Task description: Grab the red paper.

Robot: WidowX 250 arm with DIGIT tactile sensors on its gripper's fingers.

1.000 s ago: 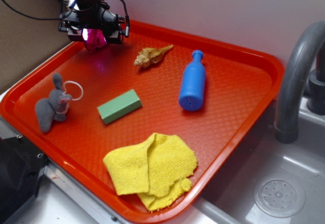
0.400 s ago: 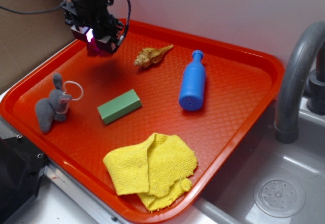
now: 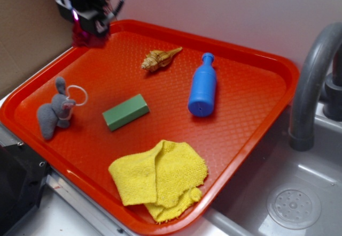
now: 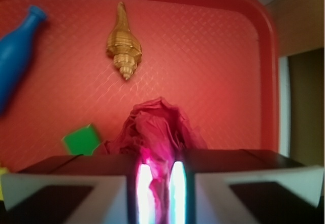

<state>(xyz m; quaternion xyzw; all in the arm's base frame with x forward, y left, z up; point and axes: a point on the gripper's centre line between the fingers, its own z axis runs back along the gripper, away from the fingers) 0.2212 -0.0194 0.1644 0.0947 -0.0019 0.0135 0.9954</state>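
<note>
Orange-red plastic tray (image 3: 251, 81) fills most of the exterior view, its textured floor running from upper left to lower right. Grey sink basin (image 3: 299, 204) w/ a curved grey faucet pipe (image 3: 310, 81) sits at the right edge.

Next in size: a crumpled yellow cloth (image 3: 157, 180) at bottom center, near the tray's front rim. Black gripper (image 3: 85, 24) w/ cables hangs at the upper left, over the tray's far-left corner. Blue plastic bottle (image 3: 202, 89) lies on its side right of center, neck toward the top of frame. Grey stuffed bunny (image 3: 53, 113) w/ a white ring lies at the left. Green rectangular block (image 3: 125, 112) lies at center-left, btwn bunny and bottle. Tan seashell (image 3: 159, 59) lies at top center, pointed tip to the right.

Smallest: the red paper (image 4: 155, 130), a dark red wrinkly ball. In the wrist view it sits at bottom center, pinched btwn the two fingers (image 4: 175, 193), which are closed tight on its lower part. Most of the ball bulges out past the fingertips, w/ the shell and tray floor visible beyond it.
</note>
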